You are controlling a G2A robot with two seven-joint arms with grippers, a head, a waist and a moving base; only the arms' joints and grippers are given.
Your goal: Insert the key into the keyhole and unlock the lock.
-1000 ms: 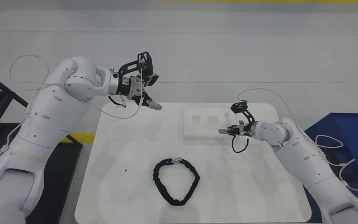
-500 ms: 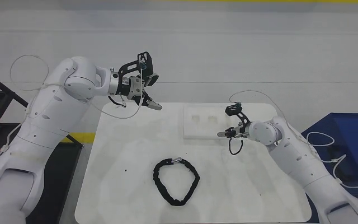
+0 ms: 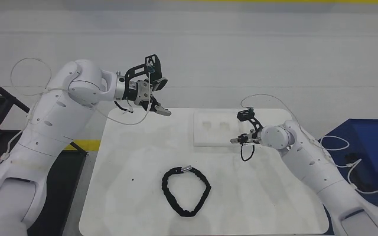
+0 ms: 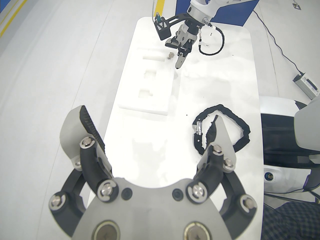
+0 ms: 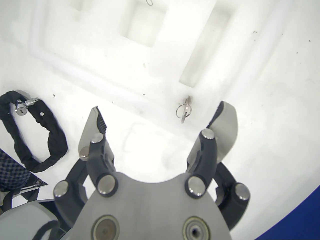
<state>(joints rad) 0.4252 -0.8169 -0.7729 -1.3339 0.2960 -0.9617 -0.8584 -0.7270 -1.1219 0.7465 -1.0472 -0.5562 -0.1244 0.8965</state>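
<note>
A black chain lock [image 3: 186, 192] lies looped on the white table [image 3: 130, 194], its silver keyhole cylinder [image 5: 21, 111] at one end of the loop. A small key on a ring [image 5: 184, 111] rests on the white foam tray [image 3: 217, 134], by the end of a long slot. My right gripper [image 5: 160, 111] stands open just short of the key, its fingers on either side of the key's line; it hovers at the tray's right edge [image 3: 234, 140]. Over the table's far left corner my left gripper [image 3: 160, 110] hangs open and holds nothing [image 4: 150, 116].
The foam tray [image 4: 150, 86] has several rectangular recesses, and a thin loose ring [image 5: 149, 1] lies in one. Bare table surface stretches between tray and chain. A black cable [image 4: 212, 48] loops off the right wrist.
The right arm's wrist has shifted a little left toward the foam tray. The left arm, chain lock and key have kept their places.
</note>
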